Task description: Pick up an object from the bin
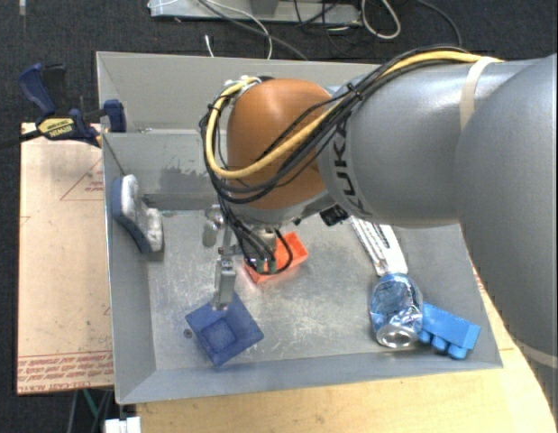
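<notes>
In the camera view, much of the bin's [288, 370] middle and right side is covered by the thick grey arm [450, 142] and its rounded orange cover [269, 142], over which yellow and black cables [226, 165] are looped. Below the cover the tool [224, 289] is seen as a thin grey metal part reaching down to the upper edge of a flat, square blue piece [224, 334] with a sunken middle, lying cornerwise at the front left of the bin. Whether the tool is spread or pressed together cannot be told, nor whether the blue piece is touched.

Just beside the tool, to the right, an orange-red block [295, 253] is partly hidden by dark wiring. A white tube with print [378, 240] is cut off at its upper end by the arm. Near the front right corner a crushed clear bottle [393, 309] lies against a blue toy brick [452, 330]. A dark blue, brush-like piece [134, 213] with a whitish, fuzzy side rests along the left wall.

The bin's grey floor is scuffed and dull. A pale wooden counter [306, 413] is seen below, dark floor [495, 25] behind.
</notes>
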`<state>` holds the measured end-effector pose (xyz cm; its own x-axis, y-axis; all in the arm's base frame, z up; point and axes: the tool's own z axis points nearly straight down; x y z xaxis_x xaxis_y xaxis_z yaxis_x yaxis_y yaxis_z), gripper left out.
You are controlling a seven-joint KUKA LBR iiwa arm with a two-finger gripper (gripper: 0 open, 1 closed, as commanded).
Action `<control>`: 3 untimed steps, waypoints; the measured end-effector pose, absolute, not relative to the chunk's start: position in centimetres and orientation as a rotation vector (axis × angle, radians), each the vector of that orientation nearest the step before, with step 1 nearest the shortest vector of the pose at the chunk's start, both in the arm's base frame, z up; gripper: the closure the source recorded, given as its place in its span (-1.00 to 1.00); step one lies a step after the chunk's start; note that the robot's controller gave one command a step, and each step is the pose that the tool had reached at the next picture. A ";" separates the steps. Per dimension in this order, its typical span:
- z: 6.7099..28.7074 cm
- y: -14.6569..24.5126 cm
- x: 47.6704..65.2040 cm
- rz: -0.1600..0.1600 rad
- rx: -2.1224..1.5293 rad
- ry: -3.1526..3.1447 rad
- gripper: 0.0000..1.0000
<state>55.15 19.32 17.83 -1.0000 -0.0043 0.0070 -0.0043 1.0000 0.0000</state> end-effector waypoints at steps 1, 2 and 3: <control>18.2 19.2 55.4 -0.002 0.000 -3.142 -1.00; 7.5 18.0 50.0 -0.004 0.956 -2.991 -1.00; 16.0 18.7 48.9 -0.005 0.755 -3.056 -1.00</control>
<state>48.92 18.74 15.98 -0.8848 -0.4658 -0.0069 -0.4658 0.8849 0.0014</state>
